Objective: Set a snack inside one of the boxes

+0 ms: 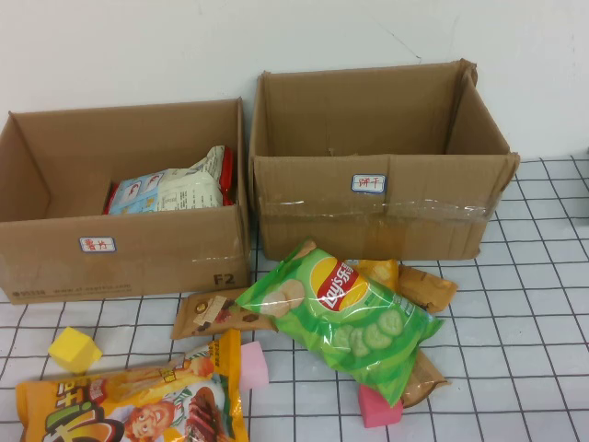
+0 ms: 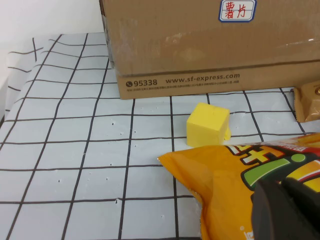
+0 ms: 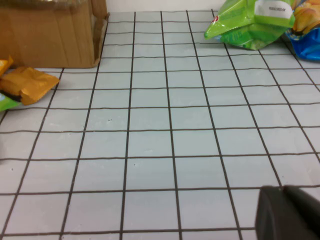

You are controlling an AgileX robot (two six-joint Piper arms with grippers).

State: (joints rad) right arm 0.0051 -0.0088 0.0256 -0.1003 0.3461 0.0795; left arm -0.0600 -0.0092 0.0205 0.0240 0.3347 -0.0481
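Left box [image 1: 129, 249]: open cardboard carton at the back left of the gridded table [image 1: 515, 304]; a white label with red characters sits on its front wall. Packets [image 1: 175, 189] already lie inside it, pale blue-white ones with a red one at the side.
Right box [image 1: 382, 207]: open carton just beside the left box, a small label on its taped front; what shows of its inside is bare cardboard.
Green chip bag [image 1: 345, 318]: lies in front of the right box, tilted, resting over brown snack packets [image 1: 216, 313] and an orange-brown pouch [image 1: 423, 285].
Orange snack bag [image 1: 129, 405]: flat at the near left edge of the table, in front of the left box and well apart from it.
Yellow block [image 1: 74, 350]: stands between the left box and the orange snack bag, close to the bag's corner.
Pink blocks [image 1: 377, 405]: one near the green bag's lower end, another beside the orange bag.
Left gripper [image 2: 287, 210]: only a dark part shows in its wrist view, directly over the orange snack bag [image 2: 240, 190] with the yellow block [image 2: 207, 125] just beyond; jaws closed, holding nothing visible.
Right gripper [image 3: 287, 212]: a dark part shows over bare grid cloth, away from every snack; a green packet [image 3: 250, 22] and the orange-brown pouch [image 3: 27, 82] lie well apart from it. Jaws closed, empty.
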